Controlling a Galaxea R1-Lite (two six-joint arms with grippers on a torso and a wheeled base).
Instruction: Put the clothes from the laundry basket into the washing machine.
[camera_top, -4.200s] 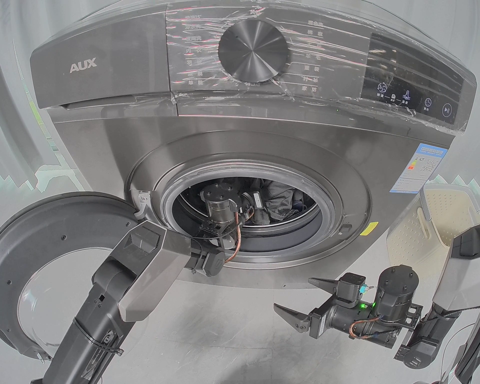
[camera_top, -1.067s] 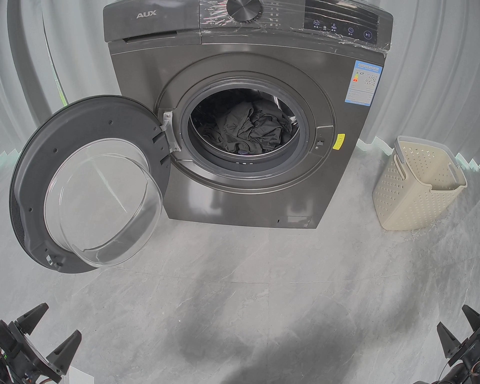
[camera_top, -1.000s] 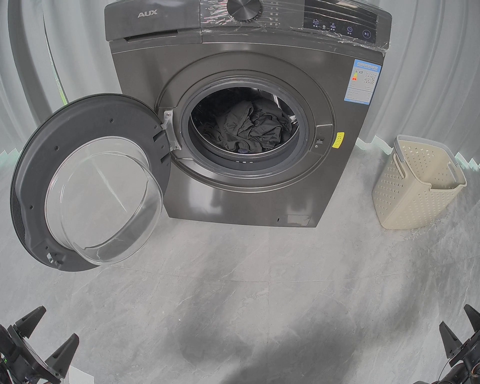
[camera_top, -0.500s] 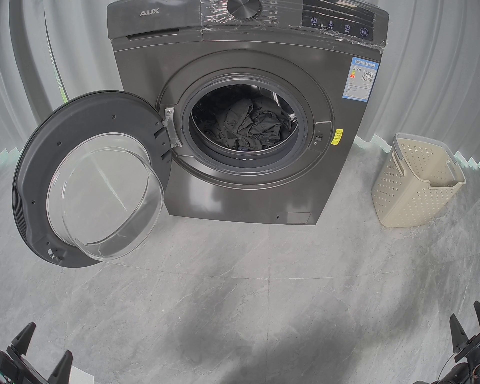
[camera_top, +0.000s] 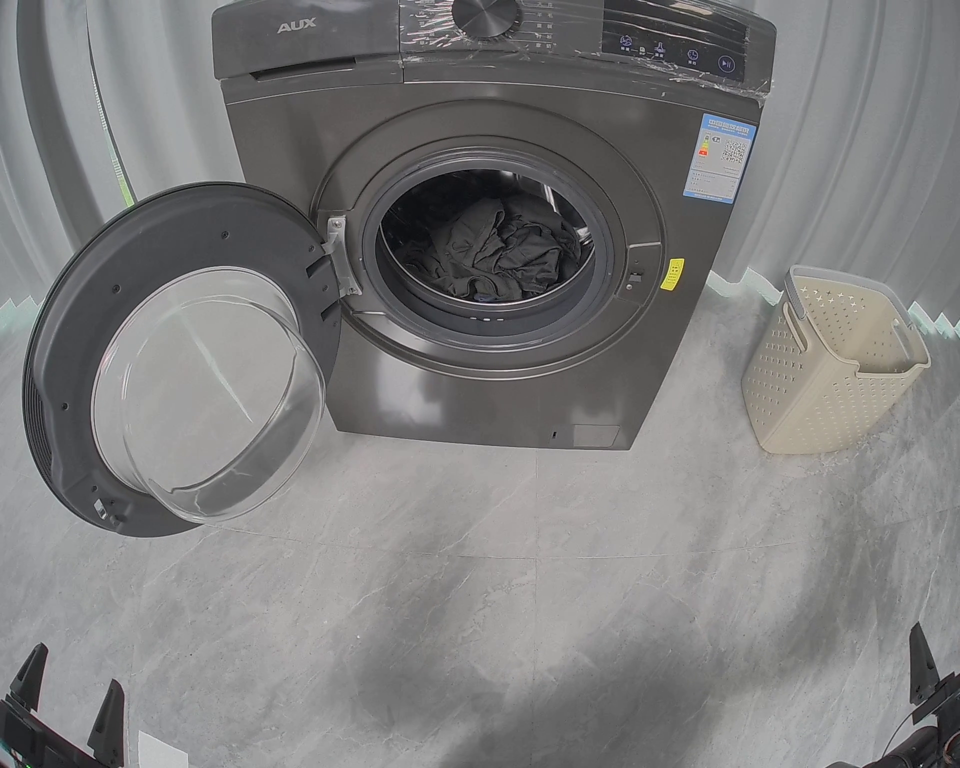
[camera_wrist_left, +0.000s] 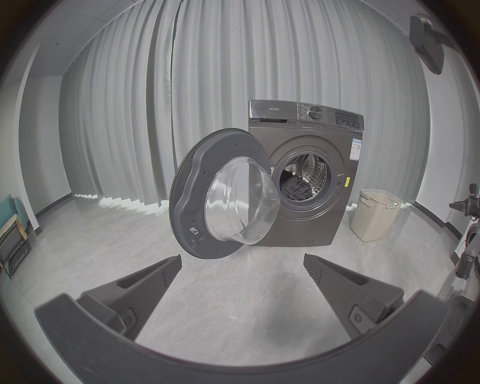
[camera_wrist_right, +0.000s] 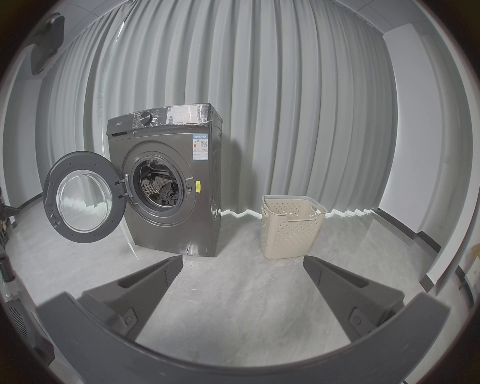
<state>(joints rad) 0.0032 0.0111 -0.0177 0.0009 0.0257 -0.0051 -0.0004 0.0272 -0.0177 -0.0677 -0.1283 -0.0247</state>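
Note:
The grey washing machine (camera_top: 500, 390) stands ahead with its round door (camera_top: 180, 350) swung wide open to the left. Dark clothes (camera_top: 490, 255) lie piled in the drum. A cream perforated laundry basket (camera_top: 830, 360) sits on the floor right of the machine, and no clothes show above its rim. My left gripper (camera_top: 68, 688) is low at the near left, open and holding nothing, far from the machine. One finger (camera_top: 920, 655) of my right gripper shows at the near right. The right gripper (camera_wrist_right: 241, 260) is open and holds nothing.
Bare grey tiled floor (camera_top: 540, 600) stretches between me and the machine. Pleated curtains (camera_top: 860, 150) hang behind it. The open door juts out over the floor on the left. A chair (camera_wrist_left: 12, 235) stands by the wall, far off to one side.
Four seconds ago my left gripper was inside the drum with the machine close up. The machine now stands farther off. Over the last second both grippers moved out toward the picture's side edges.

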